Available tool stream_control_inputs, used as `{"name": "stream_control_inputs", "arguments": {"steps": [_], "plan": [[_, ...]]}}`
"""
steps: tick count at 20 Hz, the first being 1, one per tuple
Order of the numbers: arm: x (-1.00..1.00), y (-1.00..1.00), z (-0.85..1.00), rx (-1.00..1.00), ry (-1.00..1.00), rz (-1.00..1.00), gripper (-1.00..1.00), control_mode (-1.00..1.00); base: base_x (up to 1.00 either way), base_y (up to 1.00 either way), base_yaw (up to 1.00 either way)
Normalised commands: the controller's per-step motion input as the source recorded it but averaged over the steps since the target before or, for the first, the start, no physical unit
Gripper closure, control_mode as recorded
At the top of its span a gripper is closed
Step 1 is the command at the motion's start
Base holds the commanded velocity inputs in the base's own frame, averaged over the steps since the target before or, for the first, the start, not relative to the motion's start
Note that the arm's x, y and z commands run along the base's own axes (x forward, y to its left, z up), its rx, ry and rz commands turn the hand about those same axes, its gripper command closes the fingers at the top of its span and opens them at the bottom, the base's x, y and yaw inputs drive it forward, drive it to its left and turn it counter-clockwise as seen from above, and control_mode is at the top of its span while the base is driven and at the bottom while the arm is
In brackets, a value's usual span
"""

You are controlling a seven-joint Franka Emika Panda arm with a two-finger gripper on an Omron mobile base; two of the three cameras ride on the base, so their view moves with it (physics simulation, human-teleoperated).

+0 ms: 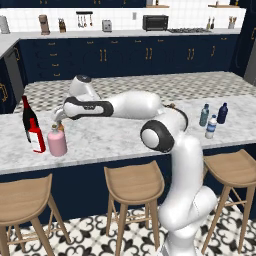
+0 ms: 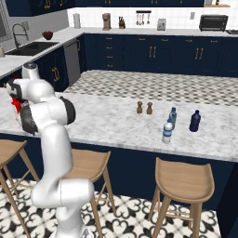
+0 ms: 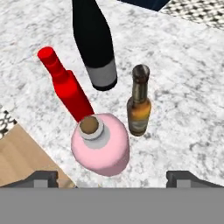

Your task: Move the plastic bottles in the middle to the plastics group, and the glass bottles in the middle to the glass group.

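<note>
Now, from the left base, the pink bottle [image 1: 57, 142] stands on the counter [image 1: 115, 137] beside the red bottle [image 1: 36, 135] and wine bottle [image 1: 28, 117]. Right base: water bottle [image 2: 167, 132] near navy bottle [image 2: 195, 121]. Hand view: gripper [image 3: 112, 178] wide open, empty, above the pink bottle [image 3: 103, 146]; beer bottle [image 3: 139, 103] just beside.

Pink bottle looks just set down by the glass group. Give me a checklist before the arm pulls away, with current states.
1. Hand open, fingers apart on both sides of the pink bottle: ok.
2. Pink bottle upright on the counter: ok.
3. Pink bottle beside the red bottle and wine bottle: ok.
4. Beer bottle upright in the same group: ok.
5. Water bottle by the navy bottle and teal bottle: ok.
6. Pink bottle touching the red bottle: cannot tell.
</note>
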Motion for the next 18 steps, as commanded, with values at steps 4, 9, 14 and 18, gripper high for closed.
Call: {"name": "stream_control_inputs", "arguments": {"steps": [4,9,14,18], "plan": [[-0.43,-0.99,0.12,0.00,-0.01,-0.05,-1.00,-1.00,0.00,0.00,0.00],[-0.52,-1.00,0.10,0.02,-0.02,-0.10,-1.00,-1.00,0.00,0.00,0.00],[-0.56,-1.00,0.26,0.01,0.00,-0.18,-1.00,-1.00,0.00,0.00,0.00],[-0.56,-0.89,0.23,0.00,0.00,-0.22,-1.00,-1.00,0.00,0.00,0.00]]}}
